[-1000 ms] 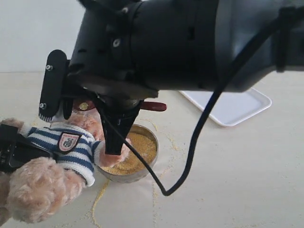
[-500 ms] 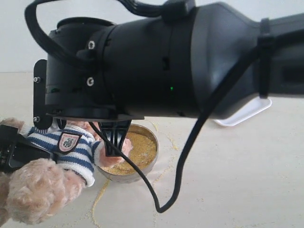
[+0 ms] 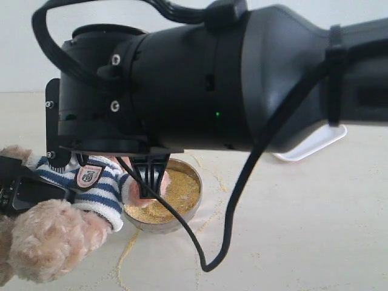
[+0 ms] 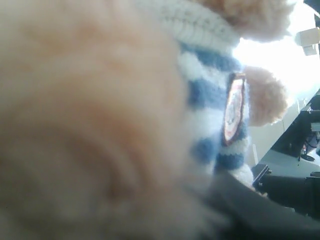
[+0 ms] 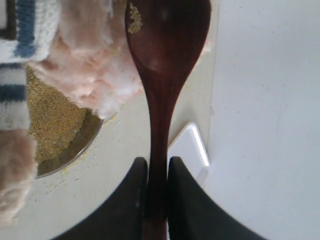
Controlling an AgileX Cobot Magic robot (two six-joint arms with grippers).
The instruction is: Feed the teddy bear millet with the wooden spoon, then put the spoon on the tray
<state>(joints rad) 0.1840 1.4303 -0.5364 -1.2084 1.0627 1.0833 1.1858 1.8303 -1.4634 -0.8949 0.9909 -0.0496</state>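
My right gripper (image 5: 157, 167) is pinching the wooden spoon (image 5: 165, 45) by its thin handle, one black finger pressed to each side, at the bottom centre of the right wrist view. From there the spoon runs straight up the frame, and its oval bowl sits at the top centre, well clear of my fingertips. A few grains of millet (image 5: 133, 17) cling to the spoon bowl's left rim. Just left of it is the teddy bear (image 5: 95, 75), its pale paw hanging over the metal bowl (image 5: 80, 147), which holds more of the grain. A corner of the tray (image 5: 187, 150) shows just right of the handle.

In the exterior view my left gripper (image 3: 24, 191) lies across the bear's middle at the lower left. It seems clamped there, though its own wrist view is blurred with fur.
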